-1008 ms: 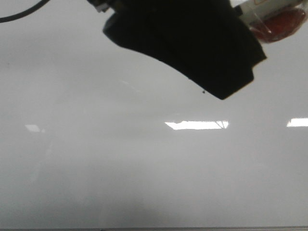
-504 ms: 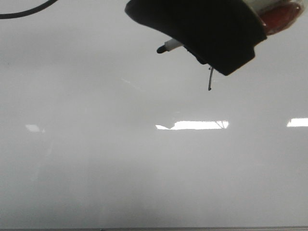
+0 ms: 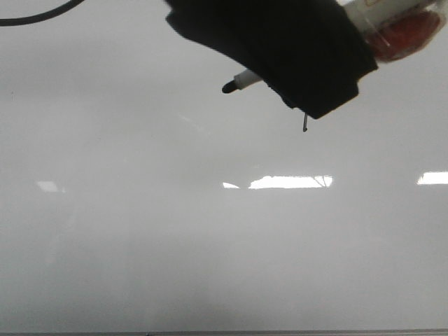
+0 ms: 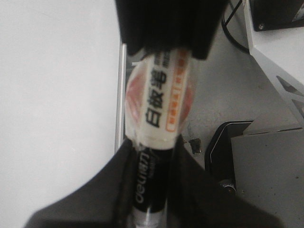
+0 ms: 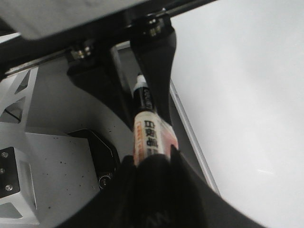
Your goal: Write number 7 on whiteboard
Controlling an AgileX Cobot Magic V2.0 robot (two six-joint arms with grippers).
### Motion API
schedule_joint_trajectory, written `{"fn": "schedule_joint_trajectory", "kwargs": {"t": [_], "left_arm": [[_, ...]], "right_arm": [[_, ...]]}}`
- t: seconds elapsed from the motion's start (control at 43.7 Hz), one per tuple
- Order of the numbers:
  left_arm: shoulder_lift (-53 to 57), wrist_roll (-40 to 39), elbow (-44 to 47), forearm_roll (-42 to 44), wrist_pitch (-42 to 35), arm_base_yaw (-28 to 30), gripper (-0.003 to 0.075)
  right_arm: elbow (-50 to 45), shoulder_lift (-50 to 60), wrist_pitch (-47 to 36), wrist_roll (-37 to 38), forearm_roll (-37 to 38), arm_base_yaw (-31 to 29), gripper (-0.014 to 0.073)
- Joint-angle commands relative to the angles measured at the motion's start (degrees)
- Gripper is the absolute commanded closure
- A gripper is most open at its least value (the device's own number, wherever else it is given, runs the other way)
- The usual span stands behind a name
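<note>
Number 7 (image 3: 305, 124): stem tail showing below the marker (image 3: 241, 81); rest hidden.
Grip: we're clamping the marker in both grippers.

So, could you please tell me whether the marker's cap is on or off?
Off. In the front view the marker's bare dark tip pokes out from the black gripper, above the whiteboard.

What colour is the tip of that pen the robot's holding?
Black. The pen tip pokes out from under the dark gripper, clearest in the front view.
</note>
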State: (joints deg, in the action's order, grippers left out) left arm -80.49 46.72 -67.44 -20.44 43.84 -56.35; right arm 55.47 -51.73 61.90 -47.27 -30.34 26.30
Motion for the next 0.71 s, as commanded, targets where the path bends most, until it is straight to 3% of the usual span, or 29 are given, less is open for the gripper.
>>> {"fn": "schedule_joint_trajectory", "kwargs": {"t": [0.0,0.115,0.183,0.344,0.504,0.687], "left_arm": [[1.8,-3.3,-1.8,0.6,-1.2,-0.3,0.0698],[2.0,-8.2,-1.8,4.7,0.5,1.7,0.0698],[2.4,-11.9,-1.8,7.5,2.1,3.6,0.0698],[5.0,-22.9,-1.8,15.0,5.1,10.0,0.0699],[7.8,-35.5,-1.8,23.8,10.5,19.7,0.0699],[9.7,-38.4,1.2,26.0,10.4,33.7,0.0699]], "right_arm": [[1.5,0.4,-2.4,0.3,-0.8,-0.1,0.0368],[1.5,1.2,-2.3,4.0,6.1,-1.1,0.0102],[1.5,2.4,-2.2,8.0,10.6,-2.4,0.0016],[1.5,5.2,-2.2,15.4,16.1,-5.3,0.0],[1.5,5.7,-1.6,16.1,16.3,-7.0,0.0],[1.5,5.7,-1.5,16.1,16.3,-7.0,0.0001]]}}
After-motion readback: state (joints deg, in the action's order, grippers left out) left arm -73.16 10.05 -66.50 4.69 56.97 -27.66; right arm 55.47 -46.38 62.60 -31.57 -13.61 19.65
